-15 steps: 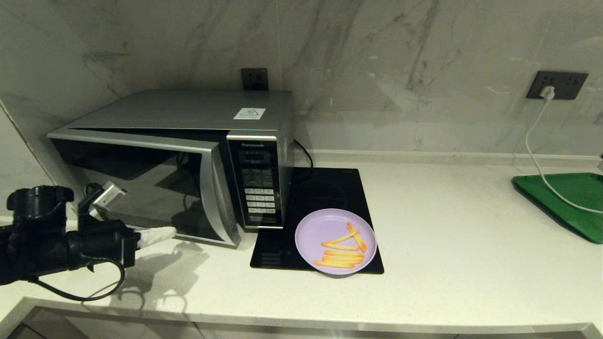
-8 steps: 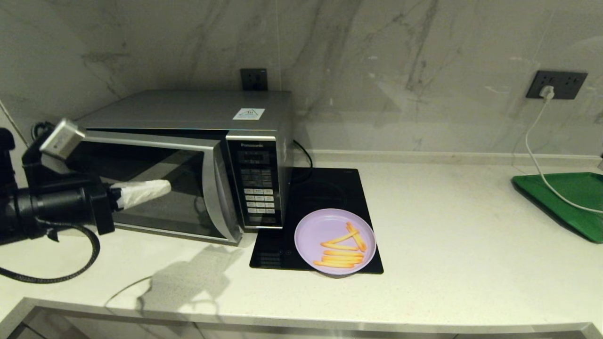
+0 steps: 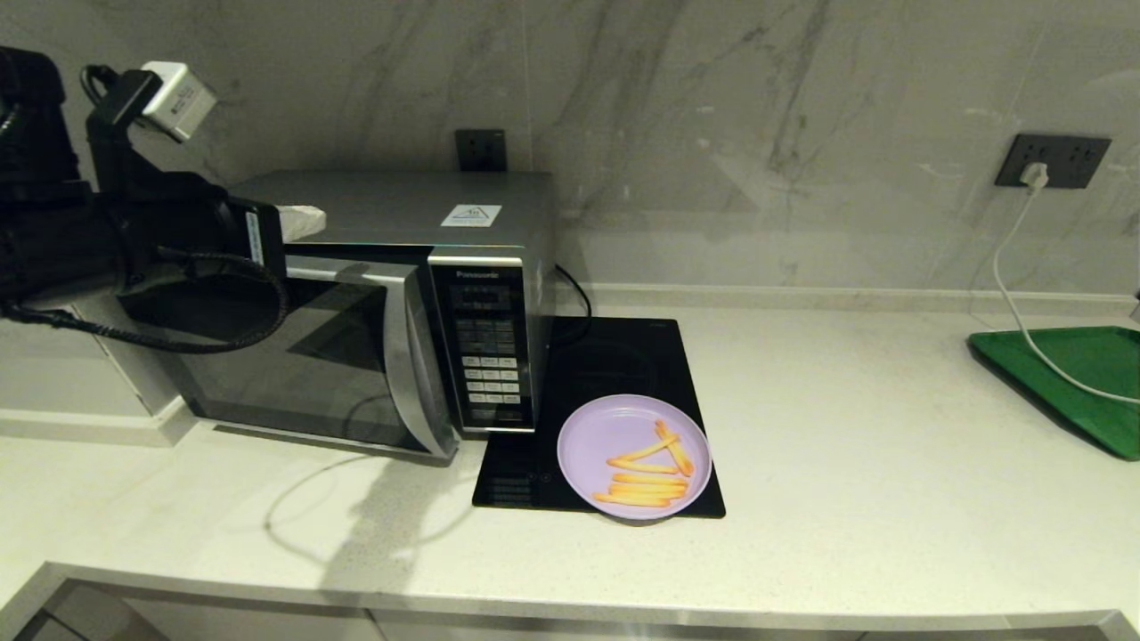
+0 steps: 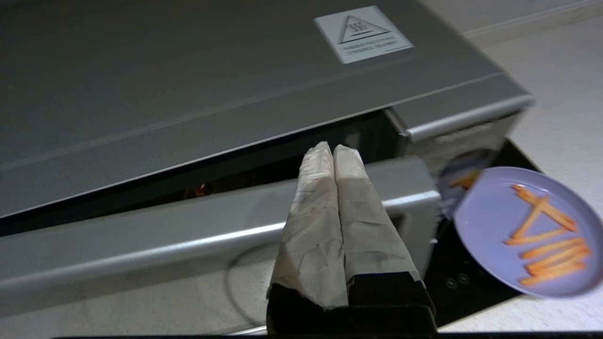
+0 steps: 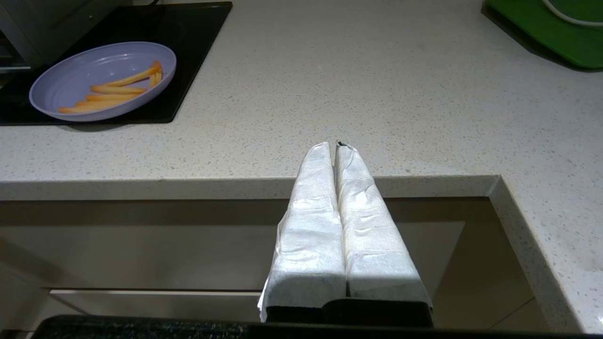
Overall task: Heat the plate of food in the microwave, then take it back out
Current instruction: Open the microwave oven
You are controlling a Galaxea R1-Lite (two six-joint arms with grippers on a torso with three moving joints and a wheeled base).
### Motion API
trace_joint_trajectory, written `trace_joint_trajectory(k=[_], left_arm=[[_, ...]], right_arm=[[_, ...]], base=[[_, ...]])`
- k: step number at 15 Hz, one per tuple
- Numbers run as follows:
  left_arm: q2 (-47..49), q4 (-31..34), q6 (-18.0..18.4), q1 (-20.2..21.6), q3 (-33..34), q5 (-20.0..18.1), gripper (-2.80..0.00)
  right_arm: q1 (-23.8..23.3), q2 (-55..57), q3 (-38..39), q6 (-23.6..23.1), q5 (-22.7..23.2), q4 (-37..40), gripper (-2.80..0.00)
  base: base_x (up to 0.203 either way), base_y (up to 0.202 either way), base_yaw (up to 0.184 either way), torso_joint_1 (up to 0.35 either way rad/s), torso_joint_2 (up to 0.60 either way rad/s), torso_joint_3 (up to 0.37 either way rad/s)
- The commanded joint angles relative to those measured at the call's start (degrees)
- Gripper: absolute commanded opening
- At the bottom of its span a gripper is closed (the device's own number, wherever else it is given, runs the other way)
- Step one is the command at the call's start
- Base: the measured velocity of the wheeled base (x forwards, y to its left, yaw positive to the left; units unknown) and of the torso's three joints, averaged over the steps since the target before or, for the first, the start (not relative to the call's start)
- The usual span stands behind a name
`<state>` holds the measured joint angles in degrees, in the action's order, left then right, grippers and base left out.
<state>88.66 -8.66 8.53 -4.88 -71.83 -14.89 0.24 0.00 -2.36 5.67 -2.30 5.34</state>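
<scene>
Our left tool (image 4: 333,153) hangs closed and empty above the gap where the microwave (image 3: 392,223) door (image 4: 212,226) stands ajar. We should hook behind the door's top edge and swing it wide. The plate of food (image 3: 634,457) waits on the hob (image 3: 606,356); the right tool (image 5: 336,148) stays closed below the surface (image 3: 846,463) edge

Dim warm light, soft arm shadow on counter (image 3: 374,525), plate (image 4: 527,230) edge blurred
</scene>
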Motion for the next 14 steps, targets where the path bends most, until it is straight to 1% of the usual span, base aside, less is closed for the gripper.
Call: trace_joint_trajectory(k=[1, 2, 4, 5, 6, 7, 8, 10, 11, 13, 14], left_arm=[[6.76, 1.99, -0.05, -0.70, -5.74, 2.68, -2.80], [8.17, 4.08, -0.23, -0.78, -8.71, 3.21, -2.80], [10.38, 11.65, -1.33, -1.26, -14.74, 3.69, -2.80], [11.48, 14.28, -3.36, -1.64, -17.18, 3.98, -2.80], [12.83, 15.53, -5.31, -2.19, -18.77, 5.03, -2.80], [13.87, 15.85, -5.77, -2.57, -19.26, 7.35, -2.80], [14.38, 16.00, -5.89, -2.92, -19.31, 8.30, -2.80], [14.87, 16.83, -5.98, -3.55, -19.23, 8.90, -2.80], [14.87, 17.44, -5.98, -3.95, -19.23, 9.75, -2.80], [14.96, 17.80, -5.69, -4.39, -19.32, 12.95, -2.80], [14.77, 17.83, -5.55, -4.61, -19.21, 13.33, -2.80]], right_arm=[[0.02, 0.09, -0.01, 0.04, 0.02, 0.02, -2.80], [0.02, 0.09, -0.01, 0.04, 0.02, 0.02, -2.80], [0.02, 0.09, -0.01, 0.04, 0.02, 0.02, -2.80], [0.02, 0.09, -0.01, 0.04, 0.02, 0.02, -2.80], [0.02, 0.09, -0.01, 0.04, 0.02, 0.02, -2.80], [0.02, 0.09, -0.01, 0.04, 0.02, 0.02, -2.80], [0.02, 0.09, -0.01, 0.04, 0.02, 0.02, -2.80], [0.02, 0.09, -0.01, 0.04, 0.02, 0.02, -2.80], [0.02, 0.09, -0.01, 0.04, 0.02, 0.02, -2.80], [0.02, 0.09, -0.01, 0.04, 0.02, 0.02, -2.80], [0.02, 0.09, -0.01, 0.04, 0.02, 0.02, -2.80]], base=[[0.000, 0.000, 0.000, 0.000, 0.00, 0.000], [0.000, 0.000, 0.000, 0.000, 0.00, 0.000], [0.000, 0.000, 0.000, 0.000, 0.00, 0.000], [0.000, 0.000, 0.000, 0.000, 0.00, 0.000], [0.000, 0.000, 0.000, 0.000, 0.00, 0.000], [0.000, 0.000, 0.000, 0.000, 0.00, 0.000], [0.000, 0.000, 0.000, 0.000, 0.00, 0.000], [0.000, 0.000, 0.000, 0.000, 0.00, 0.000], [0.000, 0.000, 0.000, 0.000, 0.00, 0.000], [0.000, 0.000, 0.000, 0.000, 0.00, 0.000], [0.000, 0.000, 0.000, 0.000, 0.00, 0.000]])
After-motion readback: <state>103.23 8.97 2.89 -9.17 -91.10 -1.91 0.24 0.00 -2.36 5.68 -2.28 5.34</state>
